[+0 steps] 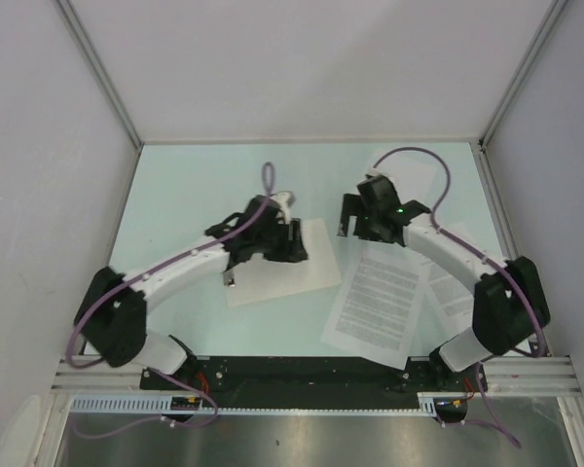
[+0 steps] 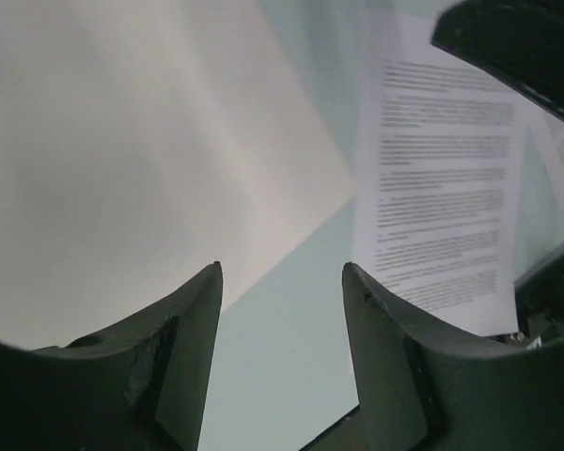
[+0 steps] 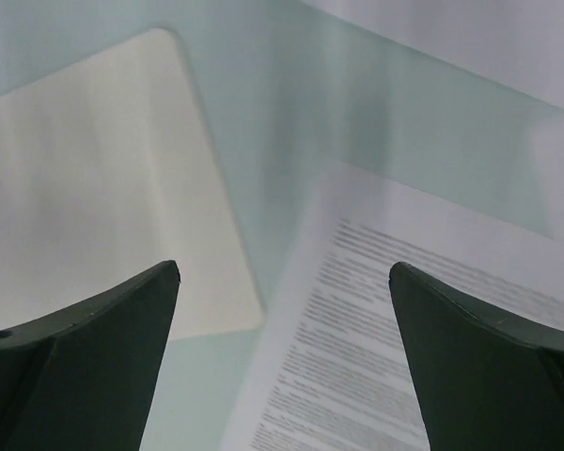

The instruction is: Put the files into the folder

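End effectors [image 2: 282, 271] [image 3: 284, 270] 2, files [image 1: 380, 297] [image 1: 455, 294] [image 1: 415, 175] 3, folder [image 1: 273, 274] 1

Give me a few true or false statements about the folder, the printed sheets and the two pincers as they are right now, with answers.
1. The left pincer is open and empty. True.
2. The densely printed sheet lies on the folder. False: it lies beside the folder, on the table.
3. The right pincer is shut. False: it is wide open, with nothing between its fingers.
4. The left pincer is above the folder. True.
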`<state>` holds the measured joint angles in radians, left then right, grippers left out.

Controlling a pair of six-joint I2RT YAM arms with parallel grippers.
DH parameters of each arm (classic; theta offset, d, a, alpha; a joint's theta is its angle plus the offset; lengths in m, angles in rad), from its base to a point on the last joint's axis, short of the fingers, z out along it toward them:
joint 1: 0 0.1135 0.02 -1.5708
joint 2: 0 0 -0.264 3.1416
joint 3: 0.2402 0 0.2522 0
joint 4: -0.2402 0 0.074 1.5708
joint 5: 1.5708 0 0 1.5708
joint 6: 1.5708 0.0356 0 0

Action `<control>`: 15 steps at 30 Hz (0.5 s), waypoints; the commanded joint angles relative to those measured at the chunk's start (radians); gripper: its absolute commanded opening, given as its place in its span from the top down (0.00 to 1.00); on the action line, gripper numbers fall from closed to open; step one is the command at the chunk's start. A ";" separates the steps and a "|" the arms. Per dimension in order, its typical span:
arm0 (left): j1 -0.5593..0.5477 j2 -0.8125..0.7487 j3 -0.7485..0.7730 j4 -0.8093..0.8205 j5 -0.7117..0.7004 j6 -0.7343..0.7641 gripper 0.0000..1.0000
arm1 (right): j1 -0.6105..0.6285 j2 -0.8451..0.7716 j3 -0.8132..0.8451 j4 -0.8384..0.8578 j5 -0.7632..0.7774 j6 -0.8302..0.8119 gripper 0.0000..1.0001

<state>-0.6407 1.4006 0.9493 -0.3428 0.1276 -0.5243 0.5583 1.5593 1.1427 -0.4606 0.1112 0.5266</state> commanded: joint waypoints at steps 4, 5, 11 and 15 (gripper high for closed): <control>-0.318 0.403 0.363 0.091 0.067 -0.013 0.41 | -0.103 -0.326 -0.243 -0.487 0.105 0.105 0.00; -0.329 0.440 0.418 0.078 0.061 -0.023 0.42 | -0.110 -0.417 -0.265 -0.525 0.097 0.121 0.00; -0.344 0.537 0.361 0.185 0.113 -0.138 0.46 | -0.144 -0.633 -0.388 -0.575 0.056 0.291 0.00; -0.355 0.586 0.374 0.165 0.116 -0.126 0.47 | -0.181 -0.625 -0.449 -0.529 0.077 0.302 0.00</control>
<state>-0.9966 1.9602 1.3144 -0.2115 0.2237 -0.6151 0.4023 0.9203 0.7483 -0.9977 0.1749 0.7551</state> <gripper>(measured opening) 0.537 0.995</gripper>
